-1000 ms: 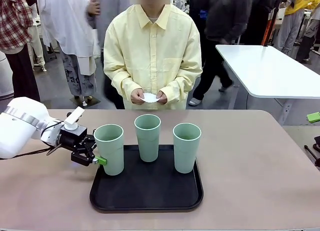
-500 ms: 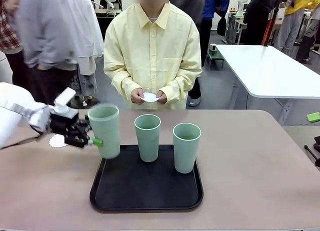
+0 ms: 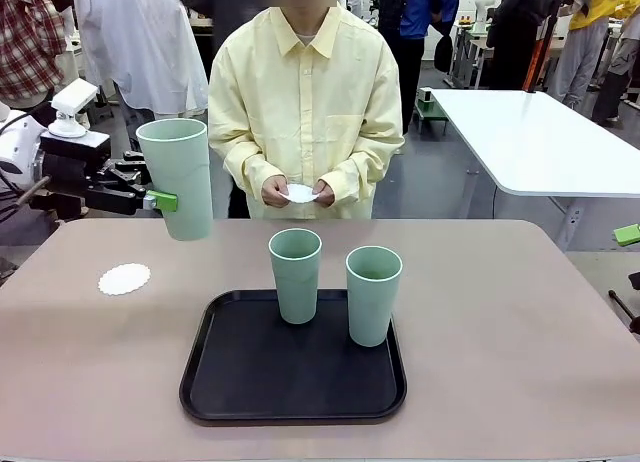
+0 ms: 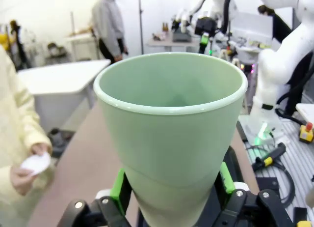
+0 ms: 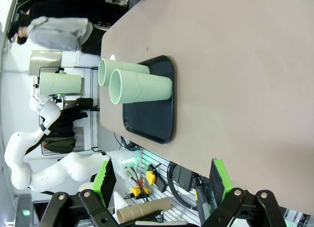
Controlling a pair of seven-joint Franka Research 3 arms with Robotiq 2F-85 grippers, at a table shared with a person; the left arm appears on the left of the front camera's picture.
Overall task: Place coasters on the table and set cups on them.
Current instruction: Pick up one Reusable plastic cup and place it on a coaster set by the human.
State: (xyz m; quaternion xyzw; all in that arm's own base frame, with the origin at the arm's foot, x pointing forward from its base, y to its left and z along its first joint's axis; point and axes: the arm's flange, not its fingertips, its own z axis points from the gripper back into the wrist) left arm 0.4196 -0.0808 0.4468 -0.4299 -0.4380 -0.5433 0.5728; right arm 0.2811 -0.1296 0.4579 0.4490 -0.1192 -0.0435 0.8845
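My left gripper [image 3: 168, 200] is shut on a mint-green cup [image 3: 178, 180] and holds it upright in the air, high over the table's far left. The left wrist view looks into that cup [image 4: 171, 128], with the green pads [image 4: 117, 185] on both its sides. Below it one white coaster [image 3: 124, 279] lies on the beige table [image 3: 500, 312]. Two more cups [image 3: 296, 275] [image 3: 373, 294] stand on the black tray [image 3: 293, 387]. The person holds another coaster [image 3: 300, 194] in both hands. In the right wrist view my right gripper [image 5: 162, 183] is open off the table's edge, far from the cups [image 5: 140, 89].
The person stands at the far edge, hands close to the body. The tray [image 5: 152, 124] sits mid-table, with bare tabletop [image 5: 235, 65] to its right and left. A white table [image 3: 540, 142] stands behind at the right, and other people move in the background.
My left gripper has lifted the leftmost cup off the tray and carried it up and to the left. The coaster on the table now shows in full.
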